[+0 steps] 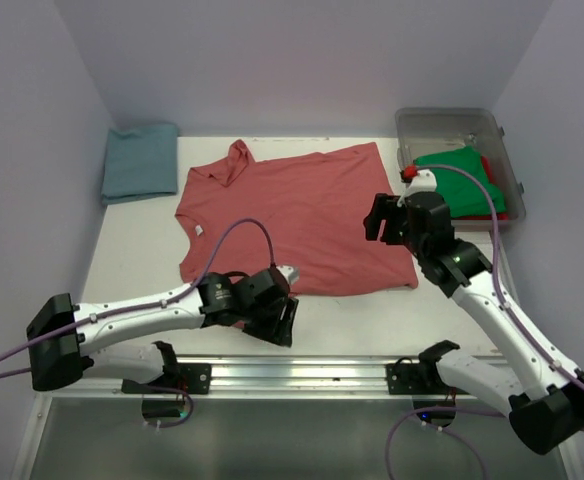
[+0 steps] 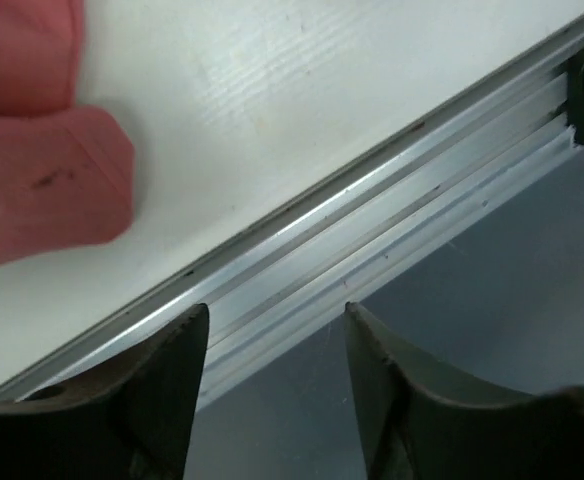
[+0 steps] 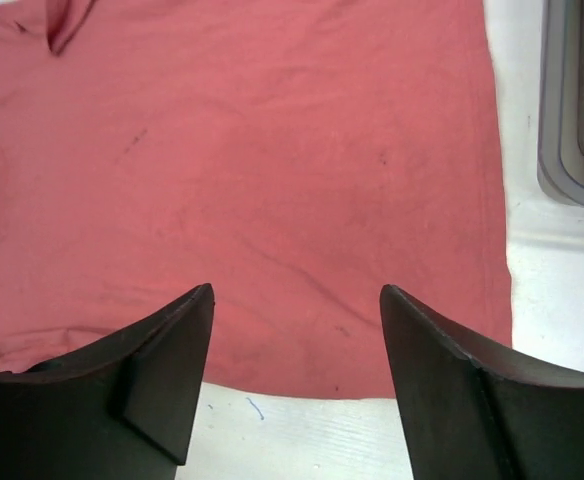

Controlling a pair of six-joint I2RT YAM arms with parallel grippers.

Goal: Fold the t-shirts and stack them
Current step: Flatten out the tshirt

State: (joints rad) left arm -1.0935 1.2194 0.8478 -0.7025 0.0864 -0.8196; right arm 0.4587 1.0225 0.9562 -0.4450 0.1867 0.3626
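The salmon-red t-shirt [image 1: 292, 215] lies spread flat in the middle of the table, its small white neck tag [image 1: 199, 231] at the left. The dusty teal t-shirt [image 1: 140, 160] lies folded at the back left. The green t-shirt [image 1: 462, 178] and the red t-shirt [image 1: 490, 172] lie in the clear bin [image 1: 452, 118]. My left gripper [image 1: 279, 322] is open and empty at the table's front edge, just off the salmon cloth [image 2: 32, 160]. My right gripper [image 1: 380, 222] is open and empty above that shirt's right edge [image 3: 272, 150].
An aluminium rail [image 2: 372, 230] runs along the table's front edge under my left gripper [image 2: 277, 330]. The bin's grey rim [image 3: 562, 120] lies to the right of my right gripper [image 3: 297, 300]. Walls close the left, back and right sides.
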